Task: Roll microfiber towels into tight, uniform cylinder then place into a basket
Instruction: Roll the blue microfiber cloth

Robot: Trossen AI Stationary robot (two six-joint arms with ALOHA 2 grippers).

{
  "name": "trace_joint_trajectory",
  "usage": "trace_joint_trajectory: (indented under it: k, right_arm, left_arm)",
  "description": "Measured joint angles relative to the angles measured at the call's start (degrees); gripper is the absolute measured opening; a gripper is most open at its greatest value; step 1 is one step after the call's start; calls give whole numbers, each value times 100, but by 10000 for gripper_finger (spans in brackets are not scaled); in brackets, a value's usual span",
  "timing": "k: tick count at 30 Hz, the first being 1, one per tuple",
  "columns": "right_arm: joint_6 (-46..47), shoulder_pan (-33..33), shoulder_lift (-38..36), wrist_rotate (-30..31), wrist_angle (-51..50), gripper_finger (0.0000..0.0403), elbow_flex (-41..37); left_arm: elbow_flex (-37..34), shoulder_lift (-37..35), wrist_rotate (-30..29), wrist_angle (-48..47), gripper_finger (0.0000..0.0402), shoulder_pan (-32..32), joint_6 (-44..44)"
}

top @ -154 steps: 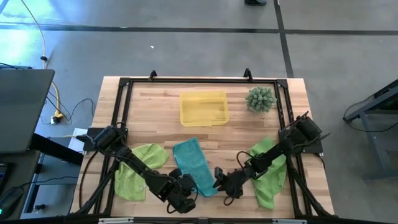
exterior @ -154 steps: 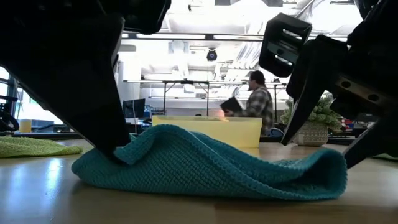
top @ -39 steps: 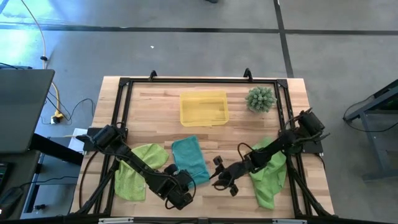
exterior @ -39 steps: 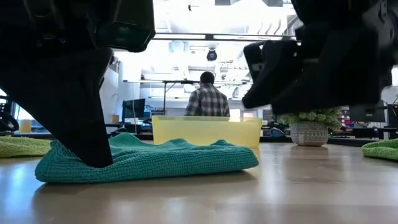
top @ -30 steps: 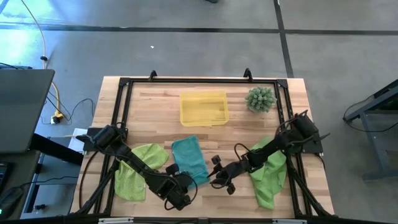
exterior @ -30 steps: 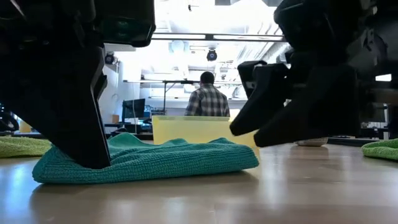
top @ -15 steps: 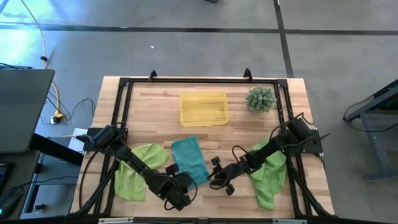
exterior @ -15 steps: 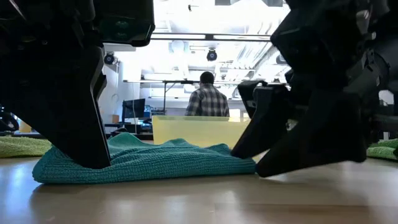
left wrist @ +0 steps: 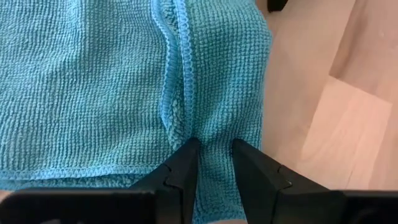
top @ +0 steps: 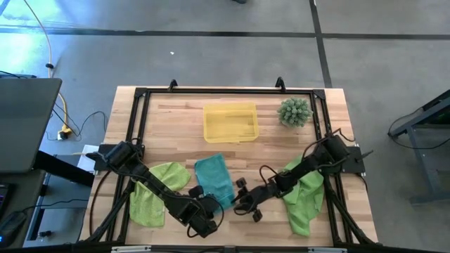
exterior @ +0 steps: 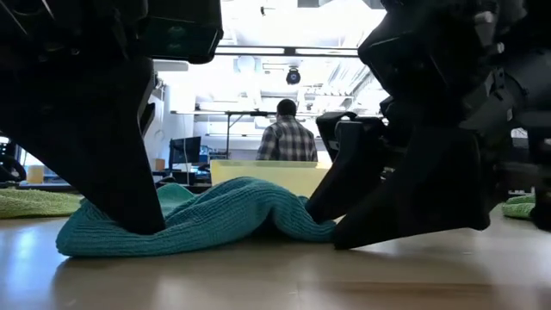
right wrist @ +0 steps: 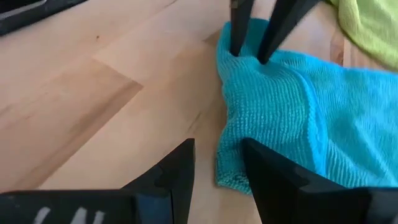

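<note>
The teal towel lies folded on the wooden table, its middle humped up in the low view. My left gripper stands on the towel's near left corner, part open. My right gripper is open at the near right corner, which lies between its two fingers. One lime-green towel lies flat at the left and another lies under my right arm. The yellow basket stands at the far middle. My left gripper has a strip of the teal towel between its two fingertips, next to a hemmed edge, at the near left corner. The fingers slant down from above. The corner stays on the table. One layer or several, I cannot tell. My right gripper meets the towel's near right corner, coming in low from the table's right. One finger is above the corner and the other is on the table beside it. The cloth ahead of them is bunched up and slack.
A spiky green potted plant stands at the far right. A black frame runs round the tabletop. Bare wood lies between the towels and the basket. In the low view a person stands far behind the table.
My right gripper has sunk to the tabletop and gone toward the table's left, up against the teal towel's near right corner. The towel, flat before, has humped up in its middle, while its left end has stayed under my left gripper.
</note>
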Motion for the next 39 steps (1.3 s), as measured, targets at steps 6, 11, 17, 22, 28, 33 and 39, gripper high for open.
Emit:
trace_joint_trajectory:
  k: [6, 11, 17, 22, 28, 33, 39]
  right_arm:
    - [158, 255, -453, 504, -951, 134, -4]
    - [5, 379, -590, 799, -1070, 134, -4]
    - [-252, 356, -561, 748, -906, 134, -4]
    - [-312, 287, -561, 748, -823, 136, -4]
    - [-296, 224, -561, 692, -819, 172, -4]
    - [-136, 103, -430, 423, -775, 187, -4]
    - [191, -50, -174, 294, -638, 178, 16]
  left_arm:
    - [0, 0, 2, -2, 90, -2, -3]
    - [0, 0, 4, 7, 90, 1, -2]
    - [0, -1, 5, 13, 90, 7, -20]
    - [0, -2, 4, 13, 90, 7, -20]
    - [0, -2, 5, 15, 90, 7, -19]
    - [0, -2, 17, 15, 90, 7, -20]
    - [4, -11, 212, 41, 90, 7, -7]
